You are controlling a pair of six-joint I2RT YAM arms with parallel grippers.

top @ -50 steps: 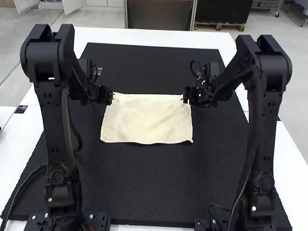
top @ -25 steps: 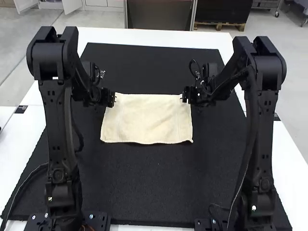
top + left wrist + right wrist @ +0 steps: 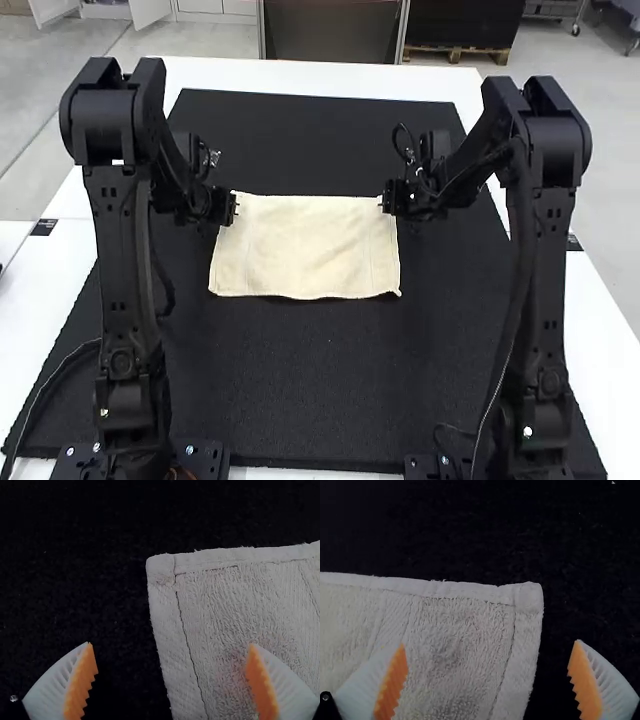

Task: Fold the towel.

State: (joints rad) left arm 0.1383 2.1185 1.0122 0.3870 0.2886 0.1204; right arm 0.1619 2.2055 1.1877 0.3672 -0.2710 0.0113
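"Where's the cream terry towel?"
"Flat, mid-frame in the high view, with the left gripper and right gripper wide open and empty at its upper corners"
"Why there?"
"Probably so each straddles a side hem, ready to pinch and carry the upper edge over evenly"

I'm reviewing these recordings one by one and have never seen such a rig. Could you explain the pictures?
The machine is two robot arms, a left arm and a right arm, at a white table. One picture looks down from above and behind them; the other two look out from their wrists. A cream towel lies flat on a black mat. The left jaws stand open at its far left corner, the right jaws open at its far right corner. Neither holds anything.
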